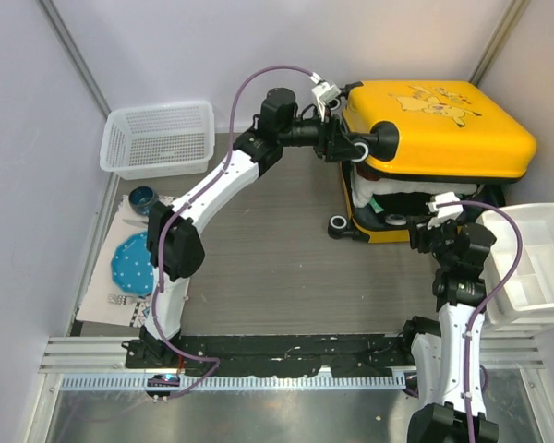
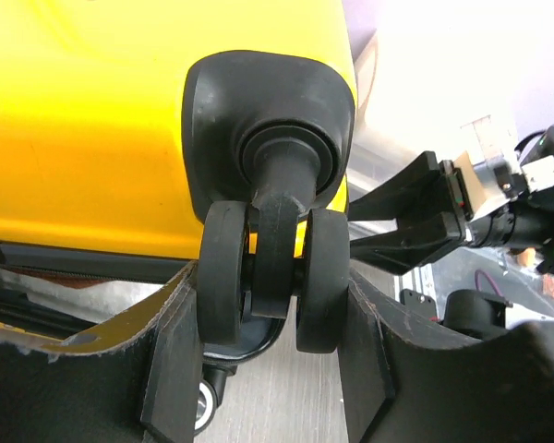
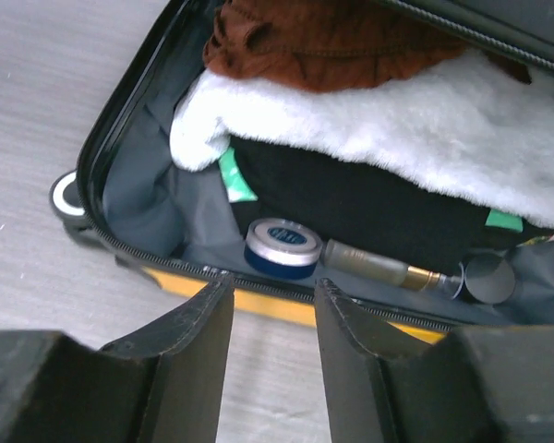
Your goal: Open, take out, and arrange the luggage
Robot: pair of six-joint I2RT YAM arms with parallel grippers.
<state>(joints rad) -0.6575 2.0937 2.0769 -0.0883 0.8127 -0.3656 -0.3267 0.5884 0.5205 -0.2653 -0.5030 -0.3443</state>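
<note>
The yellow Pikachu-print luggage (image 1: 443,129) is lying at the far right of the table (image 1: 277,249), and its lid is standing partly raised over the lower shell. The left gripper (image 2: 272,314) is reaching in at the luggage's left end. Its jaws are clamping a black twin caster wheel (image 2: 223,272) on the lid's corner, one finger pressing on each outer face.

The right gripper (image 3: 272,288) is hovering just over the luggage's near edge, its jaws standing partly apart with nothing between them.

Inside the luggage, over the dark grey lining (image 3: 134,198), a rust-brown cloth (image 3: 332,37) is lying toward the far side. A white fluffy fabric (image 3: 425,120) is spreading across in front of it, and a black garment (image 3: 351,198) is sitting nearer the edge. A round blue-lidded tin (image 3: 282,245) and a slim bottle (image 3: 374,265) are resting side by side along the near wall.

Well to the left of the luggage, a white mesh basket (image 1: 157,138) and a blue dotted plate (image 1: 134,263) are sitting. White drawer bins (image 1: 535,258) are standing just to the luggage's right.
</note>
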